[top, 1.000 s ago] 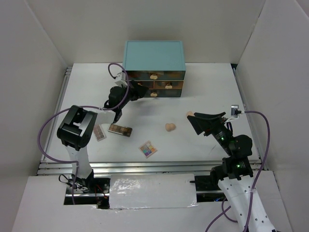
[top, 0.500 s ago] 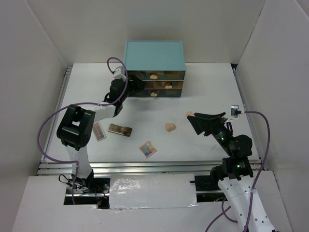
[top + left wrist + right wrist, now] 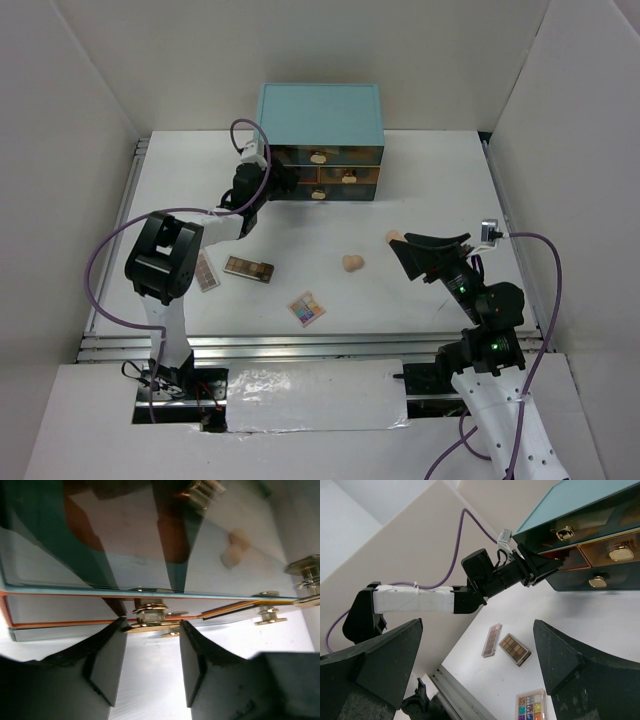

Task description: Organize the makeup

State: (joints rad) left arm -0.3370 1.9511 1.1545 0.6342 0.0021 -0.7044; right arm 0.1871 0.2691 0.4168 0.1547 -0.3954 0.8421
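Observation:
The teal chest of drawers (image 3: 320,115) stands at the back. My left gripper (image 3: 289,182) is at its middle left drawer. In the left wrist view the gripper (image 3: 151,629) is open, with its fingers on either side of a gold knob (image 3: 150,617). A pinkish eyeshadow palette (image 3: 206,271), a brown palette (image 3: 249,268) and a square multicolour palette (image 3: 307,309) lie on the table. One peach sponge (image 3: 352,263) lies mid-table, and another (image 3: 394,237) by my right gripper (image 3: 407,252), which is open and empty. The tube, stick and bottle are out of view.
White walls enclose the table on three sides. A metal rail (image 3: 300,345) runs along the near edge. The right wrist view shows the left arm (image 3: 445,597) reaching to the chest (image 3: 590,535) and the three palettes below it.
My left gripper has moved only slightly at the chest's middle left drawer knob. The right arm has not moved.

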